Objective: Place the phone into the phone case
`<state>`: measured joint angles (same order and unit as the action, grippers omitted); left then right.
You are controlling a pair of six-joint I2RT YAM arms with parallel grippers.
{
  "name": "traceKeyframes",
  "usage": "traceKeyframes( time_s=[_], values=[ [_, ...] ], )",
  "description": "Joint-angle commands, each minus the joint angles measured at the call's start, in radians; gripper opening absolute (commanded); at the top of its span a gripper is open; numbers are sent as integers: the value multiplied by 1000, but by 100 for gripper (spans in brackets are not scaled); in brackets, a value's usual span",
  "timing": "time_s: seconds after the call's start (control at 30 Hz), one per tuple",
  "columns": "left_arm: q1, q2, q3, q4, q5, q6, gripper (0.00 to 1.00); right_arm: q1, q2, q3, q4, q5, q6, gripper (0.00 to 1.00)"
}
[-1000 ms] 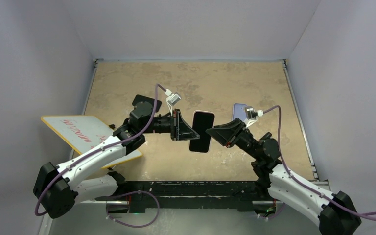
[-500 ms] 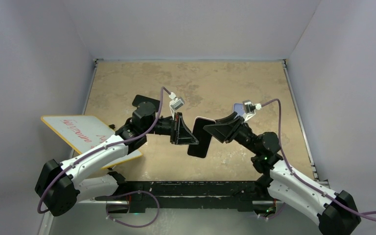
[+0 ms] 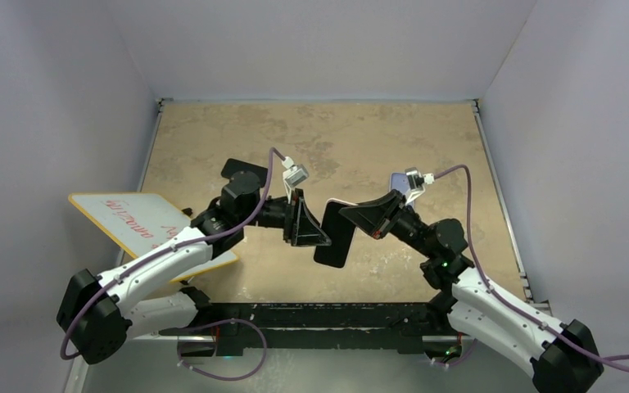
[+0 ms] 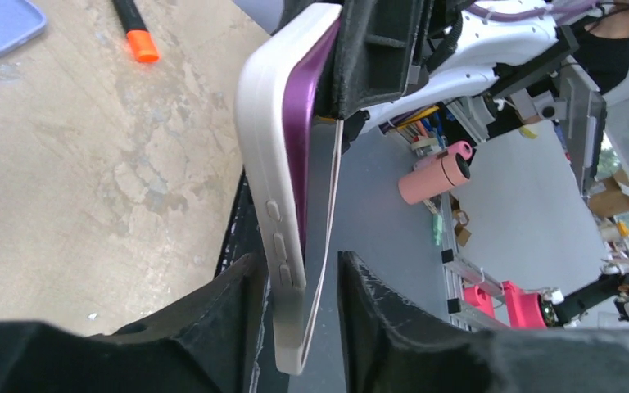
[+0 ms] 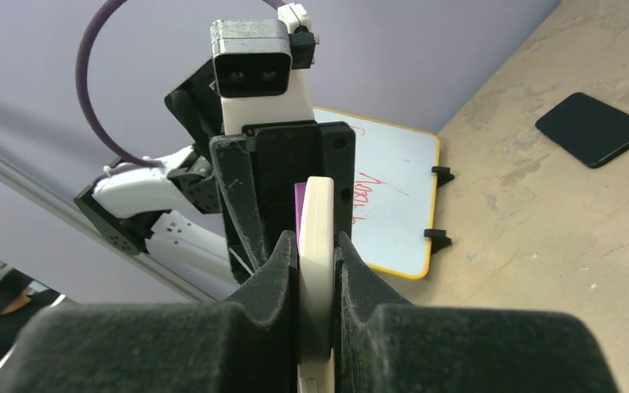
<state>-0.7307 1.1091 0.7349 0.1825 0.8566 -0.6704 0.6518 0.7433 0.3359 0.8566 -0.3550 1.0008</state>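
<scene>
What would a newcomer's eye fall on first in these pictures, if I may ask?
First, the cream phone case held in mid-air above the middle of the table, a purple phone showing inside it. The right hand is clamped on one end, and the fingers of the left hand stand loosely either side of the other. Then the whiteboard with red writing, at the table's left edge.

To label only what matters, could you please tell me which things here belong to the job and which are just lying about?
Job in hand:
- purple phone
- cream phone case around it
- left gripper and right gripper, at the case

Lying about:
- whiteboard
- orange-capped marker
- black square pad
- lavender case
</scene>
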Motion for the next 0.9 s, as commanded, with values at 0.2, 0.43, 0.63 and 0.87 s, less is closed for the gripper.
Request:
traceKeyframes(
  time_s=[0.2,0.43,0.63,0.87],
  values=[
    [10,-140,80,-119,-168,81,55,-6,-12,53,-31,-186,-133,0],
    [10,-95,150,-241,-124,213,51,-6,12,77,-26,-292,-155,0],
    [10,-71,180,-277,-106,261,51,-6,36,84,-16,-343,-165,0],
    [8,-48,175,-265,-57,271,45,-6,62,84,-6,-330,-158,0]
  ],
)
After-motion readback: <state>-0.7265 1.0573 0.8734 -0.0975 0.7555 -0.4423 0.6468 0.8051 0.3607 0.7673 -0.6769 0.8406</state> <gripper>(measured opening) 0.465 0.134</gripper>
